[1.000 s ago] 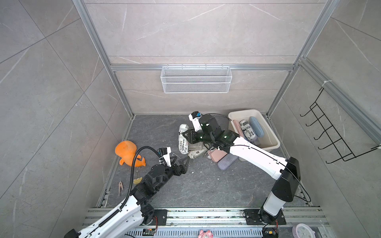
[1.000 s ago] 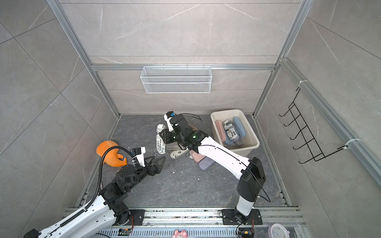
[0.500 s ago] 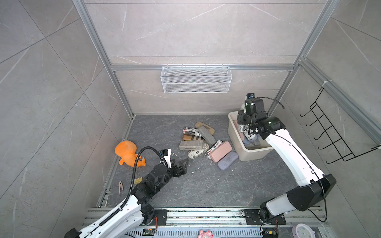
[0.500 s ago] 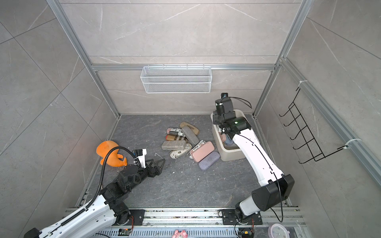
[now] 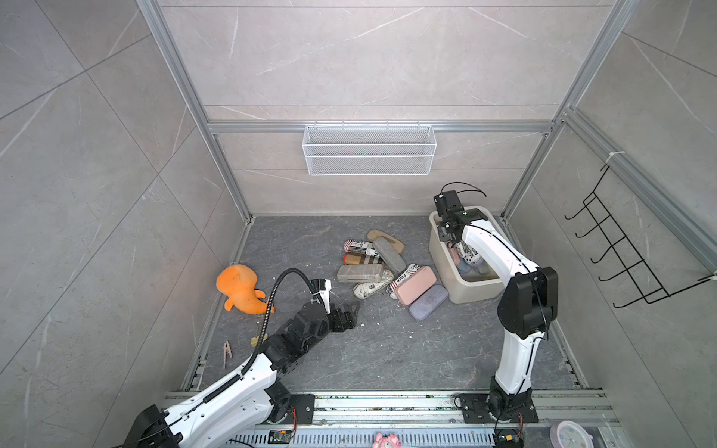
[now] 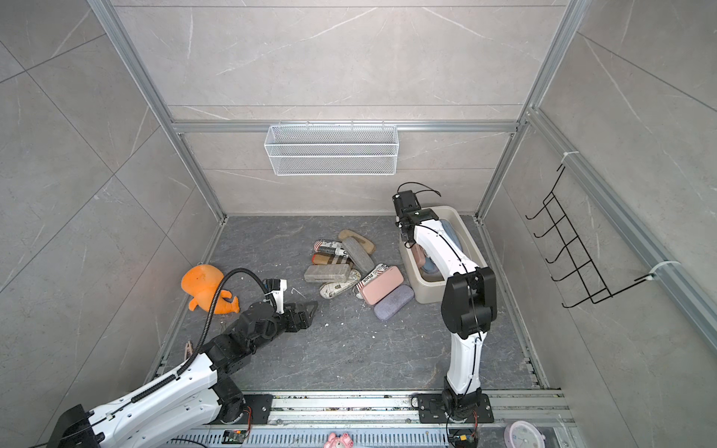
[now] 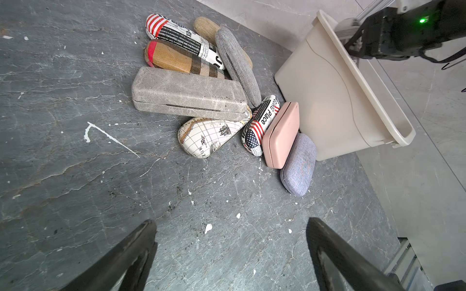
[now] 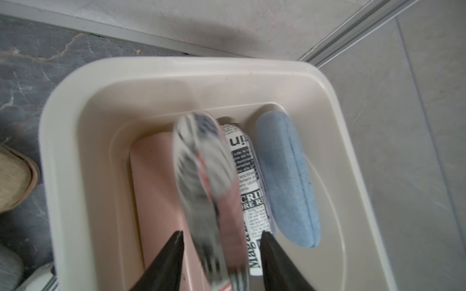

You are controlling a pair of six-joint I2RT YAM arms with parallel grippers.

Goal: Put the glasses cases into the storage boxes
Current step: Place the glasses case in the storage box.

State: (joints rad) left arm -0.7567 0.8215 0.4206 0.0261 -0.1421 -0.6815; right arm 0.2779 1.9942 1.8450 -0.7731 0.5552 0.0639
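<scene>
The cream storage box (image 5: 446,271) (image 6: 415,281) stands at the back right of the floor. My right gripper (image 5: 450,240) (image 8: 221,232) hangs over it, open. A newspaper-print glasses case (image 8: 201,181) is blurred between the parted jaws, touching neither. In the box (image 8: 63,151) lie a pink case (image 8: 156,189), another newspaper-print case (image 8: 248,189) and a blue case (image 8: 285,176). Several cases lie piled on the floor to its left, among them a marbled grey one (image 5: 359,273) (image 7: 189,95), a pink one (image 5: 415,285) and a lilac one (image 5: 428,302). My left gripper (image 5: 355,310) (image 7: 230,221) is open and empty, low over bare floor.
An orange plush toy (image 5: 242,289) lies by the left wall, with a wooden clothespin (image 5: 227,353) nearer the front rail. A white wire basket (image 5: 368,149) hangs on the back wall and a black hook rack (image 5: 620,252) on the right wall.
My right arm carried a newspaper-print case from the pile over to the box, and its jaws have opened so the case is falling. My left arm has hardly moved.
</scene>
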